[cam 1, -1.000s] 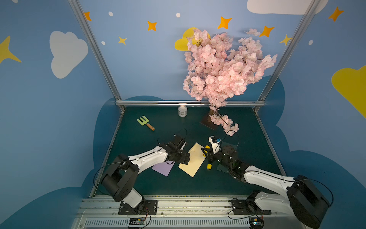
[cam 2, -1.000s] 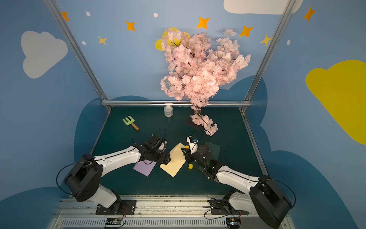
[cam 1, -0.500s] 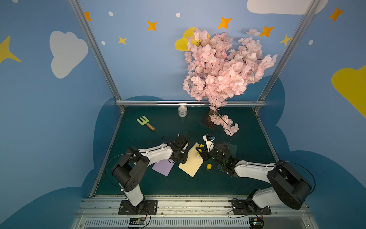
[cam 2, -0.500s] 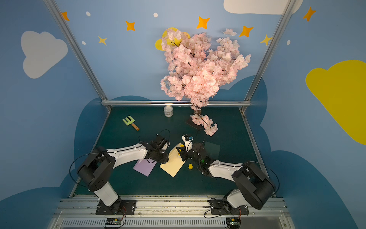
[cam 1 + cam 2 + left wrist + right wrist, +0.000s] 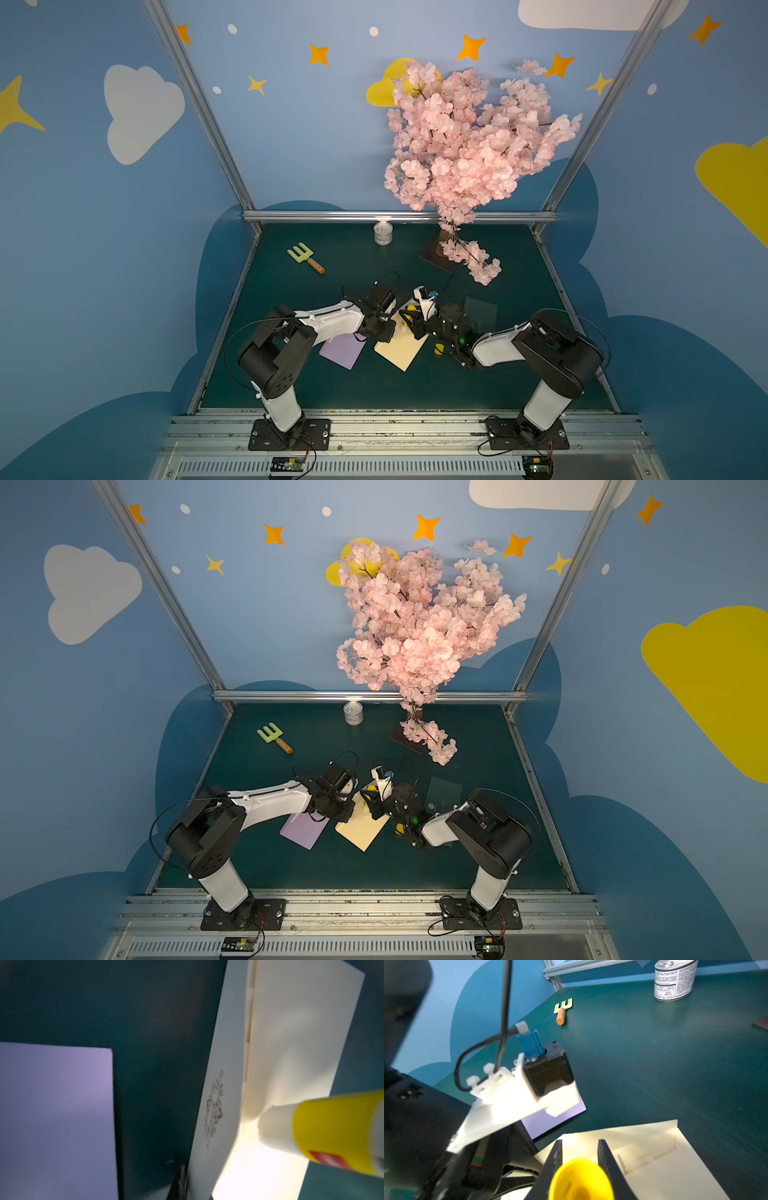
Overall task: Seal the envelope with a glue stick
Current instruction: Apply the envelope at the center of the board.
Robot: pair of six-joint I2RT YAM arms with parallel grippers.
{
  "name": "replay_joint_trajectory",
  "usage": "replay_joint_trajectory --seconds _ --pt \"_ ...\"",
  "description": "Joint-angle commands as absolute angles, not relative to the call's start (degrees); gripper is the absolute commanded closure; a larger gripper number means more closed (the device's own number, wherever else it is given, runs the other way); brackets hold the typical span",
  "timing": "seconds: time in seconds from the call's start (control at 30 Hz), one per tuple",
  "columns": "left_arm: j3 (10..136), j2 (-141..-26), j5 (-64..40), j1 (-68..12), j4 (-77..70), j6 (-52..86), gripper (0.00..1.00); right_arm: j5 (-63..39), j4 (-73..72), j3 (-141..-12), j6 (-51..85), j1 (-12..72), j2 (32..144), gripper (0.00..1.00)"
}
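1. Green table top (image 5: pixel 415 386) is being shared by two arms, inside blue walls painted with clouds and stars.
2. At the left, a purple card (image 5: pixel 343 351) is being left alone, flat on the table top.
3. Next, the left gripper (image 5: pixel 384 331) is being kept low at the left edge of the envelope (image 5: pixel 401 345). Whether its jaws are open or pinching the paper cannot be told.
4. On the envelope, the white tip of the glue stick (image 5: pixel 332 1138) is being pressed into the fold beside the open flap.
5. The glue stick is being squeezed tight between both fingers of the right gripper (image 5: pixel 580 1145).
6. Further right, the yellow cap (image 5: pixel 438 348) is being left on the table top, near the envelope.
7. To do this well, the tip should probably be rubbed softly along the whole flap line while the paper is being kept still. A hard push could crumple it.
8. A second ago the glue stick was beside the paper. Now it is being held over it, and both arms are being folded up higher. The cap has not moved.
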State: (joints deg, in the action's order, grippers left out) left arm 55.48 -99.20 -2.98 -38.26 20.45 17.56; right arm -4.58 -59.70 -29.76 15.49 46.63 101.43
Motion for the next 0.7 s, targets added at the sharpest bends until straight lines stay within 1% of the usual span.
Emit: replay_joint_trajectory --seconds 0.0,0.2,0.33,0.5,0.67 --pt "54.49 -98.20 -4.75 -37.97 18.73 17.67 0.90 0.27 -71.90 -28.26 10.33 48.43 104.31 1.00" --pt "54.15 -98.29 -5.71 -37.90 17.35 18.75 0.93 5.56 -77.86 -24.85 4.61 52.86 106.10 1.00" --pt "53.97 -98.33 -5.98 -37.97 16.79 19.24 0.94 7.81 -77.49 -24.68 2.27 54.62 107.75 1.00" --pt "53.77 -98.22 -4.78 -37.92 17.68 19.54 0.95 16.36 -80.69 -22.80 1.61 55.04 109.25 1.00" --pt "53.22 -97.87 -4.22 -37.94 17.82 20.21 0.96 20.05 -78.02 -23.69 0.69 54.52 108.90 1.00"
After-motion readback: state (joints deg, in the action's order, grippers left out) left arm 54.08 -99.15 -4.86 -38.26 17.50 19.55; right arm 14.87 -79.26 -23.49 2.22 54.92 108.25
